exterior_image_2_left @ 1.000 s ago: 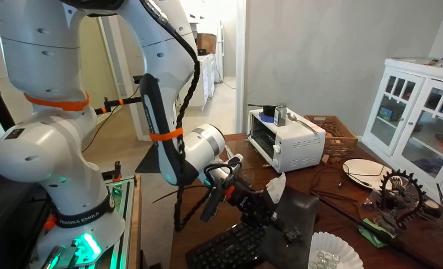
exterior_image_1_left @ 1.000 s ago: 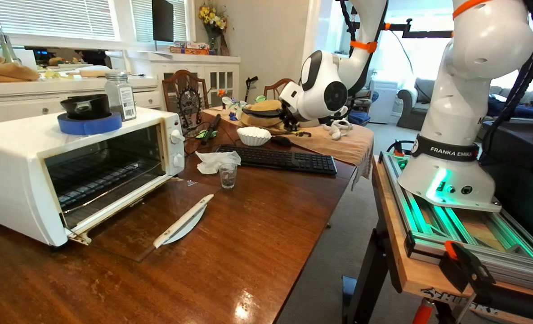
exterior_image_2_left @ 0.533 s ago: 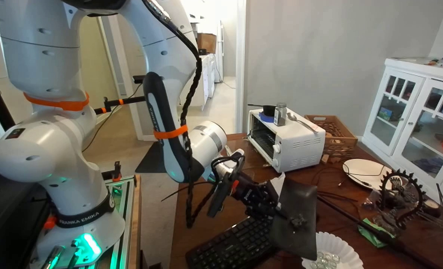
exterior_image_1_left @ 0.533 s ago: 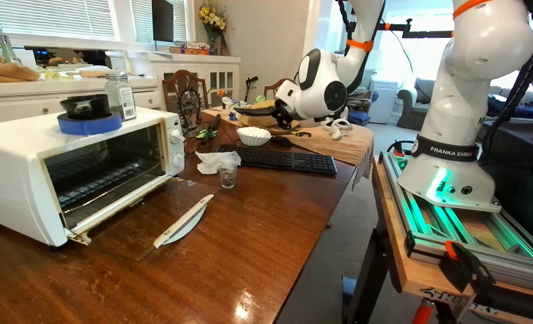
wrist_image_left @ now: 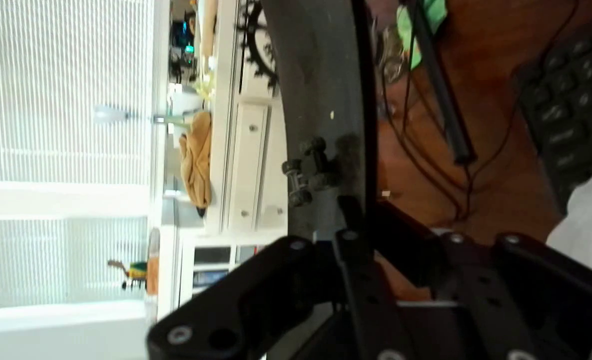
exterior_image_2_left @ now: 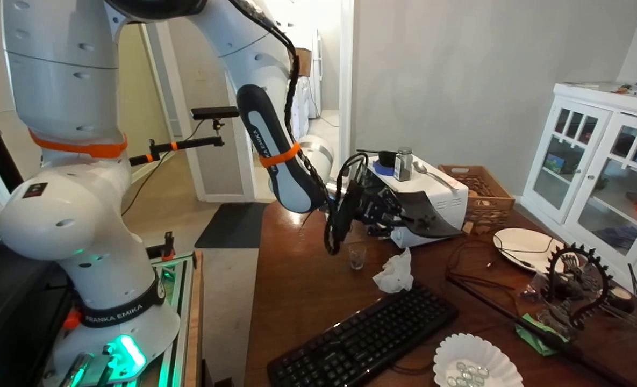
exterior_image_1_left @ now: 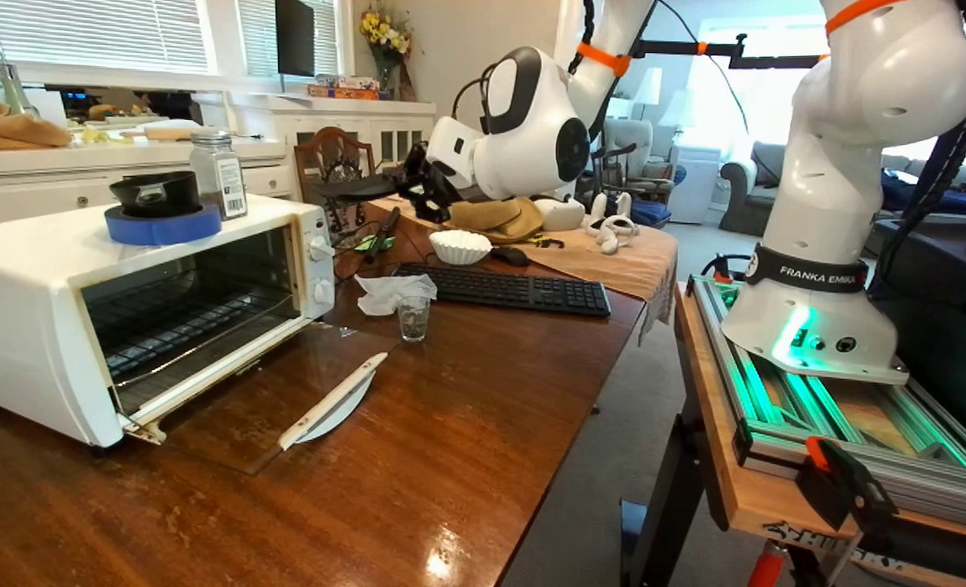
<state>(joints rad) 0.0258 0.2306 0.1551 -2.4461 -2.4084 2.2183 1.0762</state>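
Observation:
My gripper [wrist_image_left: 368, 217] is shut on the edge of a dark, curved tray [wrist_image_left: 320, 70], which sticks out beyond the fingertips. On the tray lies a small dark thing with wheels, like a toy vehicle [wrist_image_left: 309, 172]. In an exterior view the tray [exterior_image_2_left: 420, 207] is raised above the table and tilted, overlapping the white toaster oven [exterior_image_2_left: 436, 188] in the picture; the small toy shows there as a dark lump. Another exterior view gives the tray [exterior_image_1_left: 358, 188] edge-on, left of the gripper [exterior_image_1_left: 405, 189], higher than the keyboard [exterior_image_1_left: 515, 289]. The fingertips are dark and blurred in the wrist view.
The oven's glass door [exterior_image_1_left: 246, 399] hangs down; a black pan [exterior_image_1_left: 154, 191], blue tape roll [exterior_image_1_left: 162, 224] and jar [exterior_image_1_left: 218, 175] stand on top. Also on the table: a glass [exterior_image_1_left: 413, 318], crumpled white paper [exterior_image_1_left: 393, 292], a fluted white bowl [exterior_image_2_left: 447, 357], a plate [exterior_image_2_left: 528, 242].
The arm has lifted the tray from low over the keyboard and swung it toward the toaster oven. The toy stays on the tray, and the keyboard and white paper are uncovered.

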